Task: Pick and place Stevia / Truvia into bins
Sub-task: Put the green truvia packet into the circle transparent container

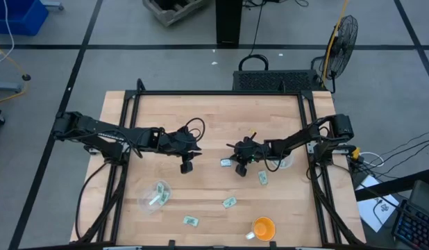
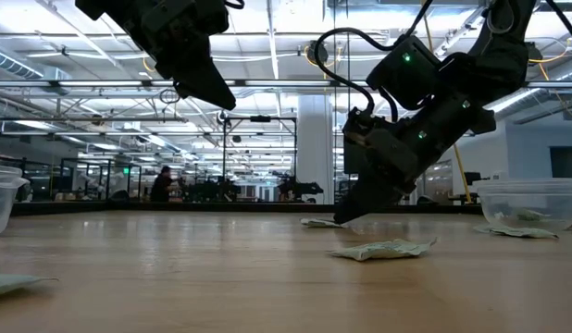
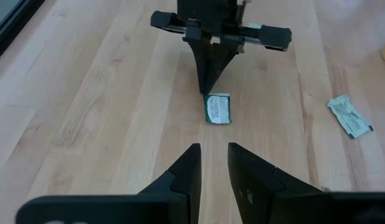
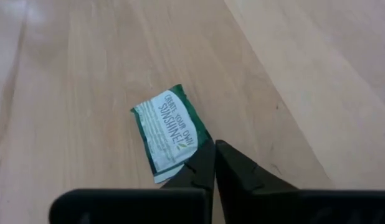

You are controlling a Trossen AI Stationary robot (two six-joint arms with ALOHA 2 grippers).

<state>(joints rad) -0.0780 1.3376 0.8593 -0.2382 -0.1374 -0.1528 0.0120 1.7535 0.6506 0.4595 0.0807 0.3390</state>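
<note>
A green and white sachet [image 4: 169,132] lies flat on the wooden table near its middle; it also shows in the high view [image 1: 225,162] and in the left wrist view [image 3: 217,109]. My right gripper [image 4: 214,154] is shut, its tips down at this sachet's edge [image 1: 241,171]. My left gripper [image 3: 214,149] is slightly open and empty, raised above the table to the sachet's left [image 1: 187,167]. Three more sachets lie loose on the table [image 1: 263,178] [image 1: 230,203] [image 1: 191,221]. A clear cup [image 1: 154,196] at the near left holds sachets. A second clear cup [image 1: 284,162] stands beside my right arm. My right gripper comes from above, slanting down, with its shut fingertips [image 4: 205,163] at one short end of the sachet [image 4: 174,167], which lies flat on the table. I cannot tell whether the tips touch it.
An orange cup [image 1: 263,227] stands near the table's near edge at the right. Black frame rails [image 1: 124,139] run along the table's left, right and far sides. In the low view a sachet [image 2: 383,248] lies in front of my right gripper.
</note>
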